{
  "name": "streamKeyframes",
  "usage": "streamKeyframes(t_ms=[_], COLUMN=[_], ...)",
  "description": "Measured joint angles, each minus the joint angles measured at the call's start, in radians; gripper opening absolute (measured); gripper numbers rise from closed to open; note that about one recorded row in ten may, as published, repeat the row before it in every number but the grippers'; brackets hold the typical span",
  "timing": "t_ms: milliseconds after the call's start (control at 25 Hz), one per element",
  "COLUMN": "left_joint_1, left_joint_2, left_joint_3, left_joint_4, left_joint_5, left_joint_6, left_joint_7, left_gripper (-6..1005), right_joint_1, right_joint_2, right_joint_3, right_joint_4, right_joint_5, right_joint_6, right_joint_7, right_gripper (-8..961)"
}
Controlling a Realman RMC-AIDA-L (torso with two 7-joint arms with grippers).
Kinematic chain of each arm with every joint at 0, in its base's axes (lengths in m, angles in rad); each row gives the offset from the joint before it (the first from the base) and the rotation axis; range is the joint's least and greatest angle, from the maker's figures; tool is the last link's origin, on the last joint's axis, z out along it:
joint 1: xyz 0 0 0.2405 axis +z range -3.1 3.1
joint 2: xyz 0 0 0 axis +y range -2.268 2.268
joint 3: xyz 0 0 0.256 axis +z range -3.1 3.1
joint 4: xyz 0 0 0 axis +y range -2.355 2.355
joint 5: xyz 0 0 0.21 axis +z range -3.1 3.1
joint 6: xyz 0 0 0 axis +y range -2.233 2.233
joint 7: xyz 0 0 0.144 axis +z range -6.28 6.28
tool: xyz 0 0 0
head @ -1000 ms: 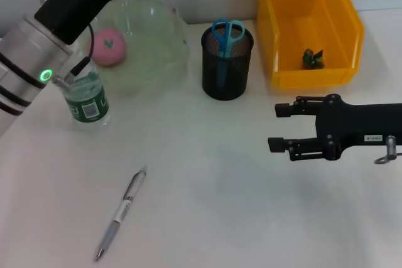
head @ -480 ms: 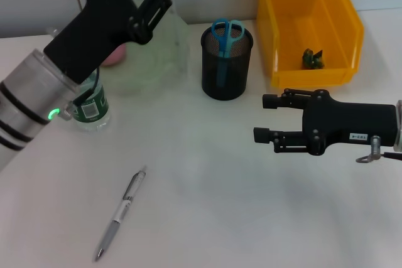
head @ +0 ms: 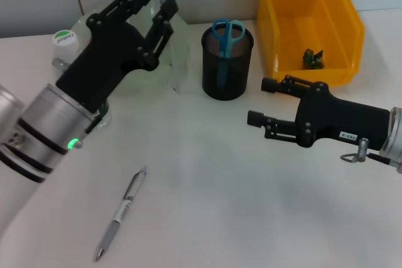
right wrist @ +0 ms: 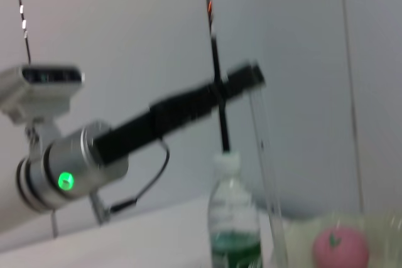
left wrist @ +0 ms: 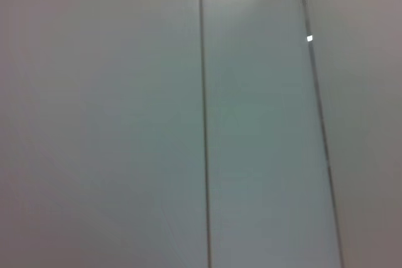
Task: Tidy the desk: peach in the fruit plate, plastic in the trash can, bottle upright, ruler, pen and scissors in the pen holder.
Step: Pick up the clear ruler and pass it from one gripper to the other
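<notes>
Now the silver click pen and the clear ruler are not yet put away: the pen lies flat on the white desk, at the near left, well apart from the black mesh pen holder that already has the blue-handled scissors standing in it. I see the ruler hanging from my left end effector, so it is not yet in the holder. The pink peach sits in the clear glass fruit plate, as my right wrist view shows, and the clear plastic bottle with the green label stands upright beside it, its white cap just visible from the head view behind my left arm. A small dark scrap rests in the yellow bin that I take for the trash can. My left end effector is raised over the fruit plate, fingers closed on the clear ruler; its wrist camera sees only a blank wall. My right end effector hangs well above the desk, near the pen holder, released and empty. I judge the ruler step to be in hand. The next move calls for both end effectors to come together near the pen holder, with the ruler.
</notes>
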Motion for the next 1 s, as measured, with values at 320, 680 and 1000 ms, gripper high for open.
streamKeyframes(t_ms=[320,680,1000], left_joint_1=[0.035,-0.021,-0.025], left_joint_2=[0.000,0.000,0.000], left_joint_3=[0.211,0.342,0.398], left_joint_4=[0.163,0.215,0.252], left_joint_5=[-0.266,-0.493,-0.557], left_joint_6=[-0.129,-0.170,-0.170], left_joint_7=[0.224,0.346,0.423], left_gripper=[455,463,469], right_joint_1=[0.031,0.167,0.226], right_joint_2=[0.005,0.010,0.011], right_joint_3=[-0.002,0.021,0.054], right_joint_4=[0.247,0.515,0.573], right_joint_5=[0.219,0.383,0.391], right_joint_6=[0.046,0.126,0.154], right_joint_7=[-0.306,-0.582,-0.605], right_gripper=[769,768,767])
